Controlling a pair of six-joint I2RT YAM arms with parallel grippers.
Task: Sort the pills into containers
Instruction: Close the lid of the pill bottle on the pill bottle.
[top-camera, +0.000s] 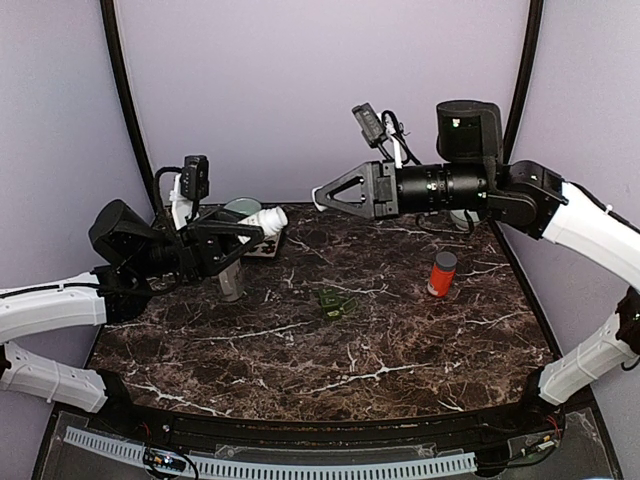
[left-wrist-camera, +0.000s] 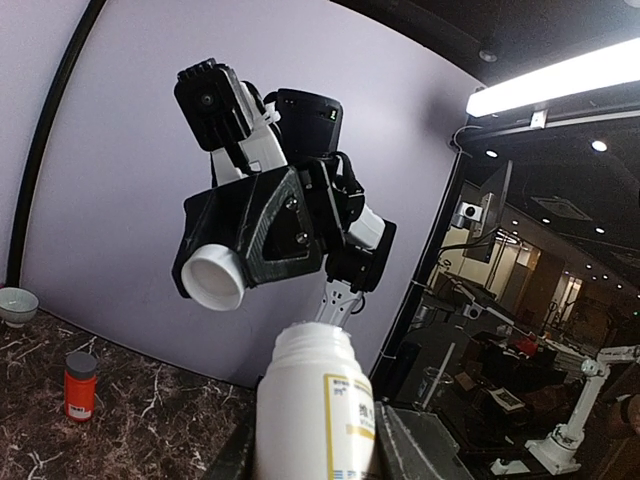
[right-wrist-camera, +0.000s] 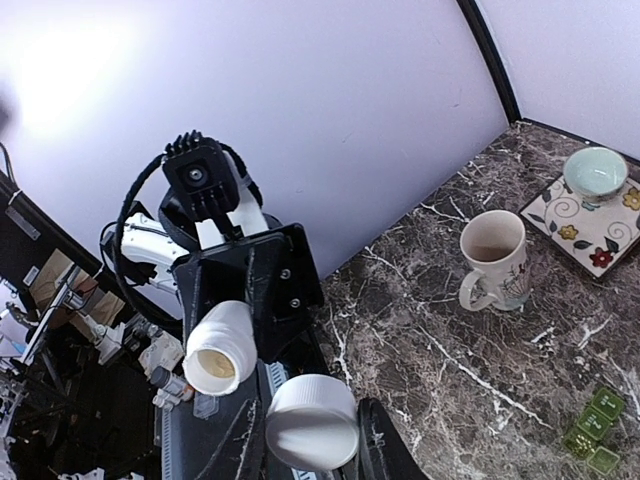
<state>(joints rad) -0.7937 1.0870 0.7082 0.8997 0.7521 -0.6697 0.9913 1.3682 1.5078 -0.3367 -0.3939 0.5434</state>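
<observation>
Dark marble tabletop (top-camera: 300, 350), lavender walls (top-camera: 300, 80).
Mid-table: green pill organiser (top-camera: 338, 303), lying flat; red vial (top-camera: 441, 274) upright, well to its right.
Above the table: left gripper (top-camera: 245, 232) pinching a white pill bottle (top-camera: 264, 219), mouth open, held tilted. Right gripper (top-camera: 322, 196) clamped on the white cap (right-wrist-camera: 312, 420).
Left: mug. Rear: bowl (top-camera: 242, 206) on a patterned tile (right-wrist-camera: 560, 215).
Handling advice: bring the bottle low over the organiser, tip it slowly, keep the cap well aside.
</observation>
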